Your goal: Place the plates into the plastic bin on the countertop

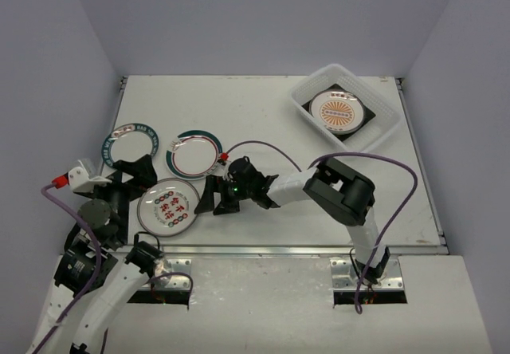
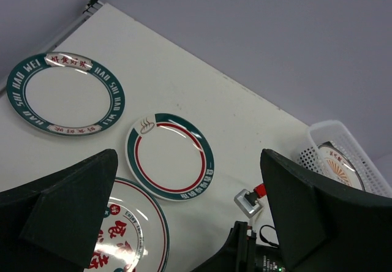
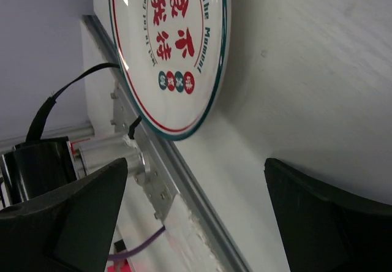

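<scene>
As the right hand (image 1: pixel 205 199) gapes, a red-lettered plate (image 1: pixel 167 205) lies beside it.

- Countertop (image 1: pixel 263 107): plain white, with a grey metal front edge.
- Plastic bin (image 1: pixel 315 83): translucent white, with lattice-patterned walls.
- Sunburst plate (image 1: pixel 347 112), inside the bin: white with an orange sunburst; a dark rim shows around it.
- Ringed plate (image 1: pixel 195 153), the loose plate nearest the bin: white centre, thin red ring, teal band on the rim.
- Lettered plate (image 1: pixel 130 145), farthest from the bin: white centre, teal rim with white lettering, red characters on white patches.
- Character plate (image 1: pixel 167 205): white, large red characters, teal and red dots, thin teal and red edge lines.
- Cable (image 1: pixel 398 202): purple.
</scene>
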